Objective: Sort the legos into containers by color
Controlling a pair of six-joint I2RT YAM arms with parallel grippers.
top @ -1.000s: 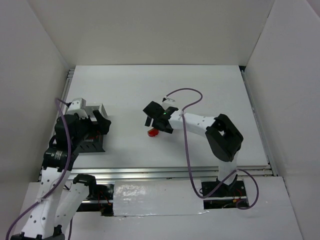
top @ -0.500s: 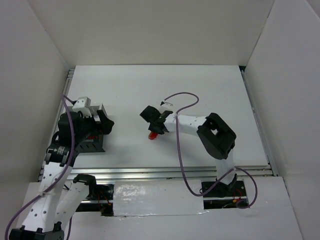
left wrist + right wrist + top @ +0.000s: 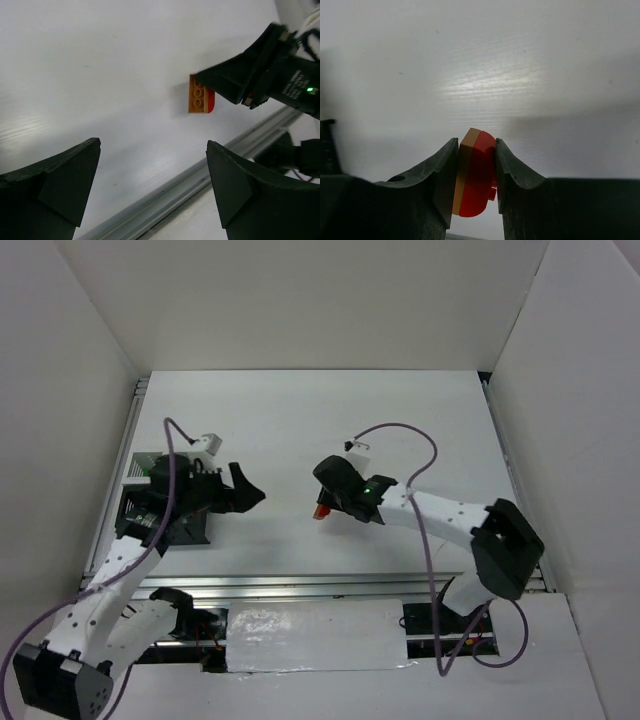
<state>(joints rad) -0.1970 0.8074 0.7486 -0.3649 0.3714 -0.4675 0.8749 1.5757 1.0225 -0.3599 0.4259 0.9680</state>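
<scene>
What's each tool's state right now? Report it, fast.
The left tool: open, holding nothing.
The right tool: shut on the orange and red legos.

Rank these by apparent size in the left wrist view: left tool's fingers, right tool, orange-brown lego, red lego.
1. Left tool's fingers: largest, though closest to the camera.
2. Right tool.
3. Orange-brown lego.
4. Red lego: only a sliver shows, so its rank is unsure.
</scene>
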